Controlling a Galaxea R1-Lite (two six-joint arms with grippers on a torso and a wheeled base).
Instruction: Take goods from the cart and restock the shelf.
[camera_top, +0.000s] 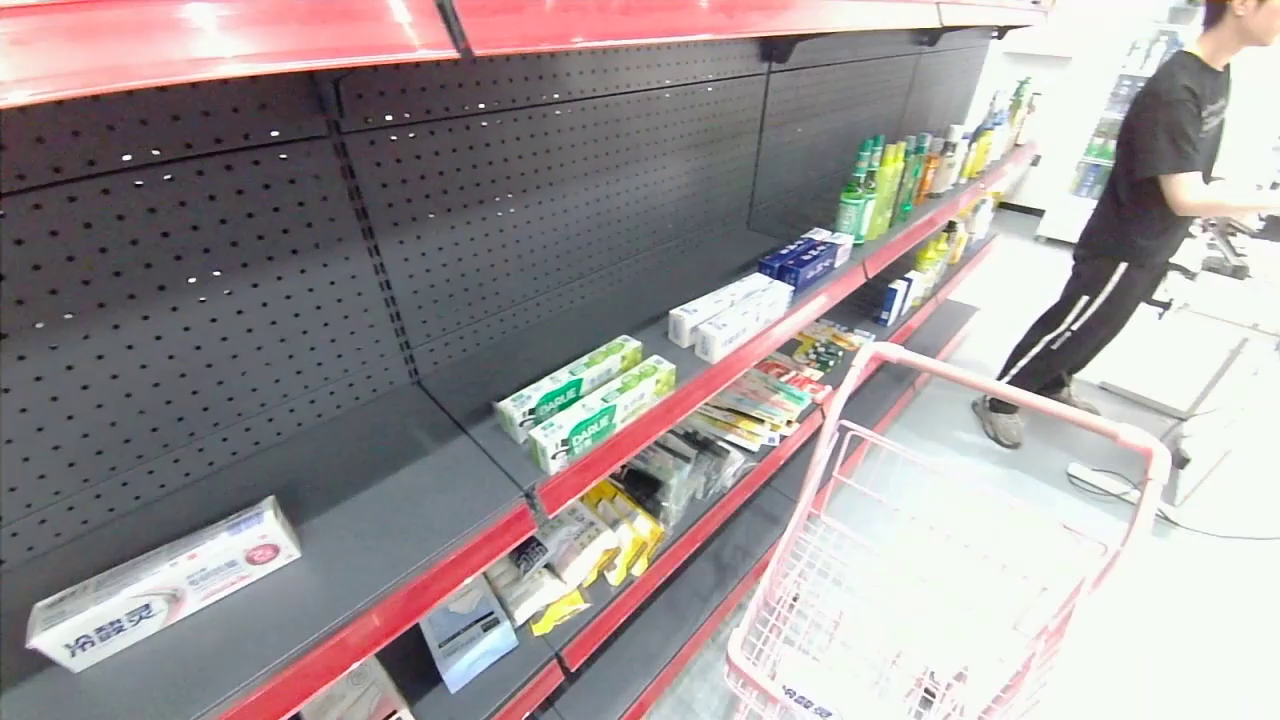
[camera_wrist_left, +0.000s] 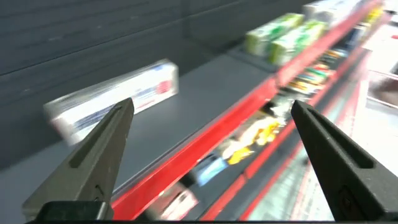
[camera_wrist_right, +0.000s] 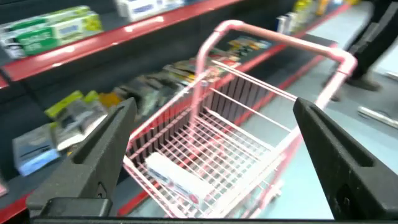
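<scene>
A pink wire cart (camera_top: 960, 560) stands in the aisle beside the shelf (camera_top: 400, 610). A white toothpaste box (camera_wrist_right: 177, 177) lies on the cart's floor, ahead of my open right gripper (camera_wrist_right: 211, 124), which points toward the cart (camera_wrist_right: 249, 143). Another white toothpaste box (camera_top: 165, 580) lies on the dark shelf board at the left. My left gripper (camera_wrist_left: 211, 118) is open in front of that box (camera_wrist_left: 115, 96), apart from it, with nothing between its fingers. Two green toothpaste boxes (camera_top: 590, 400) lie farther along the same board.
White boxes (camera_top: 730, 315), blue boxes (camera_top: 800, 262) and green bottles (camera_top: 880, 185) line the shelf farther right. The lower shelf (camera_top: 650, 490) holds packets and toothbrush packs. A person in black (camera_top: 1120, 220) stands in the aisle beyond the cart. Bare board lies between the white and green boxes.
</scene>
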